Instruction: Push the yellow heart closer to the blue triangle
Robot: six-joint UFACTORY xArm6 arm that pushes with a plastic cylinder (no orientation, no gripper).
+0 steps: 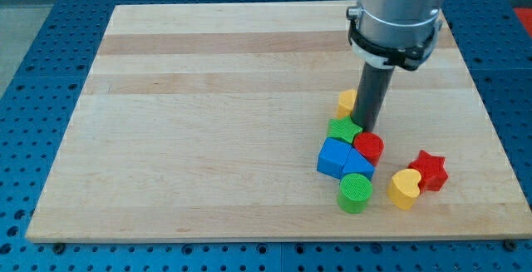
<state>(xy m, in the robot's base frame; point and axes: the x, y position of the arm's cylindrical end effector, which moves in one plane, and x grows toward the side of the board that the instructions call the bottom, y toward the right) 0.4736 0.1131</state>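
Observation:
The yellow heart (405,188) lies near the view's bottom right, touching the red star (429,170) on its right. The blue triangle (358,166) sits to the heart's left, in a tight cluster with a blue cube (334,156), a green star (344,130), a red cylinder (369,148) and a green cylinder (355,193). My tip (368,131) stands at the top of this cluster, between the green star and the red cylinder, above and left of the heart. A yellow block (347,101) is partly hidden behind the rod.
The blocks lie on a wooden board (208,122) that rests on a blue pegboard table (33,47). The board's bottom edge runs close below the green cylinder and the yellow heart.

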